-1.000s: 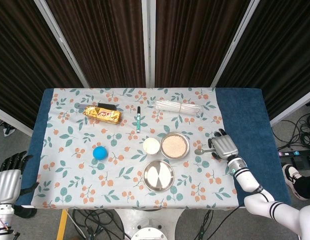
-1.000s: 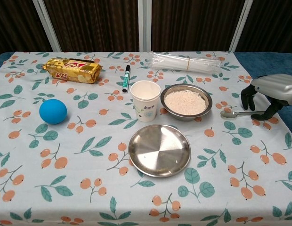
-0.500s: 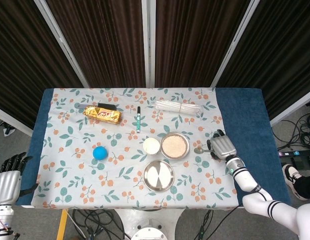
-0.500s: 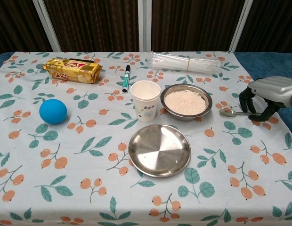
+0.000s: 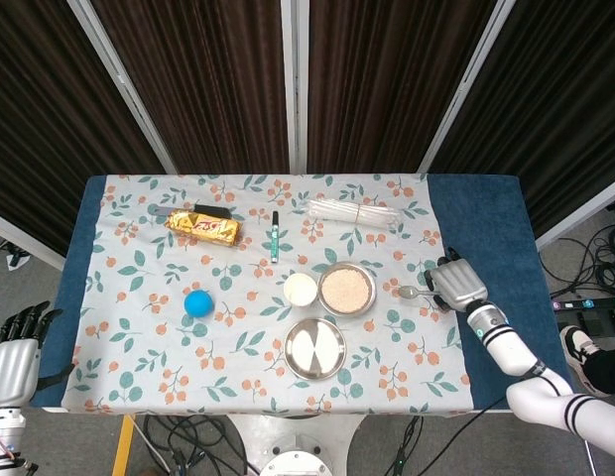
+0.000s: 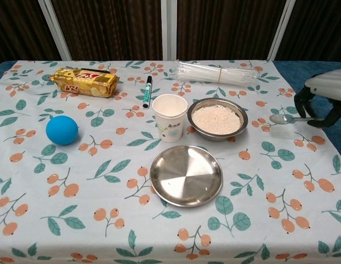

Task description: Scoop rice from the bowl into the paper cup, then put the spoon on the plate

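R hand (image 6: 324, 93) grips the metal spoon (image 6: 285, 118) by its handle, lifted just off the cloth, bowl end pointing toward the rice bowl (image 6: 217, 119); hand partly cut off at chest view's right edge. Rice bowl sits beside the paper cup (image 6: 170, 117), w/ small print on its side, too small to read. Steel plate (image 6: 186, 175) in front of both. L hand (image 5: 18, 352) low at table's left, off the cloth, fingers apart, holding nothing. Gold snack pack (image 6: 86, 81) has red lettering, illegible. Black-capped marker (image 6: 147, 84), bag of straws (image 6: 220, 72), blue ball (image 6: 62, 130) on floral tablecloth (image 6: 77, 192).
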Tool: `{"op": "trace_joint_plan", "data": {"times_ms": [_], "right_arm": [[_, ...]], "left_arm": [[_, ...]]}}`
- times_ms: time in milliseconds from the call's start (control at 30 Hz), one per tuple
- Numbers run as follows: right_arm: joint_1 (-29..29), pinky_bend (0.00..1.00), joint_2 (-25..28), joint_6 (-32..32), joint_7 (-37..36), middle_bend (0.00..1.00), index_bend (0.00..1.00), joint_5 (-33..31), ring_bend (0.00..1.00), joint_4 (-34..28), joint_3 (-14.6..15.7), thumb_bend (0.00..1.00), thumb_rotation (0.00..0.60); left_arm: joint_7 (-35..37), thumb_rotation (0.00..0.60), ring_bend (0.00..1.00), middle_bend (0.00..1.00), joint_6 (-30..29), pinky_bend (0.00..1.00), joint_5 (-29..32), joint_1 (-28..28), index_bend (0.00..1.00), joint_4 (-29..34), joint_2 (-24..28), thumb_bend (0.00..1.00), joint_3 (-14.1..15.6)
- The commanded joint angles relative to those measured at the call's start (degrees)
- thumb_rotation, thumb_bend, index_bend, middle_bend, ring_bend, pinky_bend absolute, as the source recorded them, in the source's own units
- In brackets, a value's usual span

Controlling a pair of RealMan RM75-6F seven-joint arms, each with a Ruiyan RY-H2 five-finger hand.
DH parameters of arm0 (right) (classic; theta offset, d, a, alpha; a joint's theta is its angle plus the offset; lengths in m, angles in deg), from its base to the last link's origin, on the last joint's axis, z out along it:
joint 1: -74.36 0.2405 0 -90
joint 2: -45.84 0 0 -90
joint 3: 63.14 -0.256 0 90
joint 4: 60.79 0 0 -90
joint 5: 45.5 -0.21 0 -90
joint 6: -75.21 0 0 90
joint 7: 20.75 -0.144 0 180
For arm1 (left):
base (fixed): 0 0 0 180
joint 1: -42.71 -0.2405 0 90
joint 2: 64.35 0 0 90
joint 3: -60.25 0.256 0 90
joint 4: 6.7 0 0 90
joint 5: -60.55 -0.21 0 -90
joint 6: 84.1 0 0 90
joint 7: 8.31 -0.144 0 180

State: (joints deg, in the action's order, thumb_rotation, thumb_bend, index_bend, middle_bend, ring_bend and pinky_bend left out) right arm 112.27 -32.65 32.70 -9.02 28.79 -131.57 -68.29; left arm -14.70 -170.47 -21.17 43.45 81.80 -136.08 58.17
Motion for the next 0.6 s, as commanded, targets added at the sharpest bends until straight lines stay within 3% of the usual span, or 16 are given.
{"op": "trace_joint_plan", "data": {"times_ms": [33, 267, 600], "right_arm": [[3.0, 0.1, 7.6, 2.4, 3.8, 0.58, 0.59, -0.5, 0.25, -7.9, -1.3, 0.33, 0.6], [11.0, 0.1, 8.8, 10.0, 11.8, 0.58, 0.6, -5.7, 0.25, -11.9, -2.7, 0.33, 0.6], [23.8, 0.1, 1.8, 16.7, 25.5, 0.59, 0.61, -18.1, 0.25, -6.6, 1.5, 0.33, 0.6]], "left_arm": [[0.0, 0.6, 0.13, 0.21, -0.1, 0.15, -0.1, 0.0, 0.25, 0.0, 0.0, 0.13, 0.0], [0.5, 0.6, 0.13, 0.21, -0.1, 0.15, 0.0, 0.0, 0.25, -0.2, 0.0, 0.13, -0.2], [1.8, 0.6, 0.13, 0.21, 0.0, 0.15, 0.2, -0.1, 0.25, -1.2, -0.2, 0.13, -0.3]]}}
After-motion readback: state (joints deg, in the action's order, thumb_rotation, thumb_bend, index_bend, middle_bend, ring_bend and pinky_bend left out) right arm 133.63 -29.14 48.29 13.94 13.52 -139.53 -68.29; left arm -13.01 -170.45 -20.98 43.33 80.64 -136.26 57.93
